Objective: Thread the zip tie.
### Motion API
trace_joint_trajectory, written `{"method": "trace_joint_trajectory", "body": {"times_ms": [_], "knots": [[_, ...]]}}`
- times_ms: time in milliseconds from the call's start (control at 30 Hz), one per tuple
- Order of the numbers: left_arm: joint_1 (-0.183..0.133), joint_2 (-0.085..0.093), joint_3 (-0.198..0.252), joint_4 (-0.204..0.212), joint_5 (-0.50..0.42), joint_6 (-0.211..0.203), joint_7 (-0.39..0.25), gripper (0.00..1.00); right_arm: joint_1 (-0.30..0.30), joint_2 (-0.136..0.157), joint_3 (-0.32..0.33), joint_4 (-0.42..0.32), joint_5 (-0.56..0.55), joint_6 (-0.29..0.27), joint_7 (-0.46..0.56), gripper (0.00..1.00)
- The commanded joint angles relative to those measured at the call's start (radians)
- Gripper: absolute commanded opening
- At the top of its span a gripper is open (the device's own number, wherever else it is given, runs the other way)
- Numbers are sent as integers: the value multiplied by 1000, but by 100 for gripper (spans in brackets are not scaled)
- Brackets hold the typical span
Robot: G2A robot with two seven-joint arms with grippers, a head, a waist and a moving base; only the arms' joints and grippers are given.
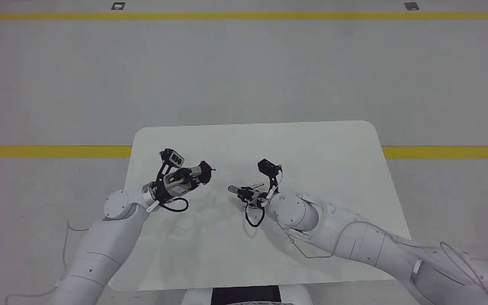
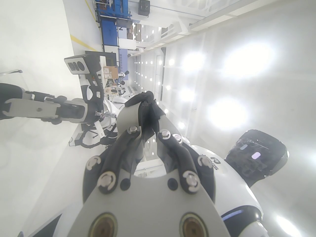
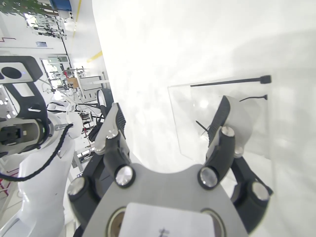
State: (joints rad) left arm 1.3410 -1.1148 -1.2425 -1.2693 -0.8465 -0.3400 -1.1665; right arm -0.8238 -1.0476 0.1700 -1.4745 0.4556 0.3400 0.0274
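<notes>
White rounded table [image 1: 320, 145]; thin black zip tie [image 3: 229, 82].

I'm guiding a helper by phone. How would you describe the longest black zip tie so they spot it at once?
On the white table, just beyond the open right gripper, lies a clear plastic piece. The longest zip tie lies straight along one edge of it, a square head at one end. The curved tie and the tie partly behind a finger look shorter.

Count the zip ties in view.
3: a long zip tie along the clear sheet's edge, a short zip tie by the right gripper; a third partly behind a finger.
</notes>
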Motion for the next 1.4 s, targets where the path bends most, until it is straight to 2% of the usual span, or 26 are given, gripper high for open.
{"method": "trace_joint_trajectory", "body": {"times_ms": [0,33,167,567,767,1367], "knots": [[0,0,0,0,0,0,0,0,0,-1,0,2,8,0,-2,77],[0,0,0,0,0,0,0,0,0,-1,0,5,11,0,-5,71],[0,0,0,0,0,0,0,0,0,-4,0,12,28,0,-11,63],[0,0,0,0,0,0,0,0,0,-15,0,41,65,0,-35,60],[0,0,0,0,0,0,0,0,1,-20,0,56,81,0,-50,50],[0,0,0,0,0,0,0,0,-2,-26,0,60,92,0,-72,45]]}}
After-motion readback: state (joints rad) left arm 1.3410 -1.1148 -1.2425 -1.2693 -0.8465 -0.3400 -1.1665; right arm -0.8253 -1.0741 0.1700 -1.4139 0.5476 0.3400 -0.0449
